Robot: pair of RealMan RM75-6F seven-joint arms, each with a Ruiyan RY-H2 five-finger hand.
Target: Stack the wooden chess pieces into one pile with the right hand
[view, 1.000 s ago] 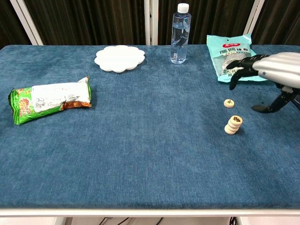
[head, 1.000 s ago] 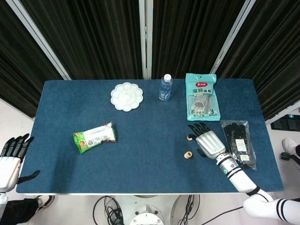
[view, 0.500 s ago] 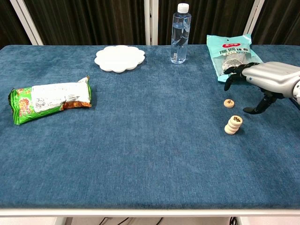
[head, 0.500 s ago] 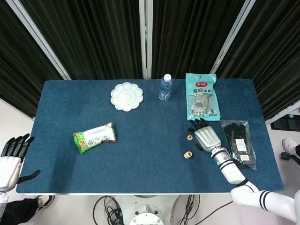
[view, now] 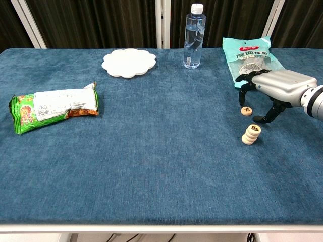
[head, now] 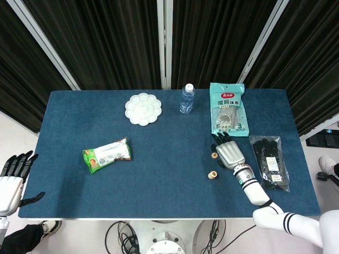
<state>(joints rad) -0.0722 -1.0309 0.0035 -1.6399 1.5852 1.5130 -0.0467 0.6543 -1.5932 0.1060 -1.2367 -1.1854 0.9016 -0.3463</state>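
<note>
Right hand over the loose chess piece, fingers spread wide, holding nothing. Pile just nearer, right half of tabletop. Bare cloth leftward to snack bag.

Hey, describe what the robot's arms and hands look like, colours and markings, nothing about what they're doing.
The right hand has a smooth silver-grey back and black fingers. Its wrist is metallic grey with a small green mark in the head view, and the arm behind it is white with black bands. The left hand, at the frame edge, has black fingers and a pale, whitish back.
</note>
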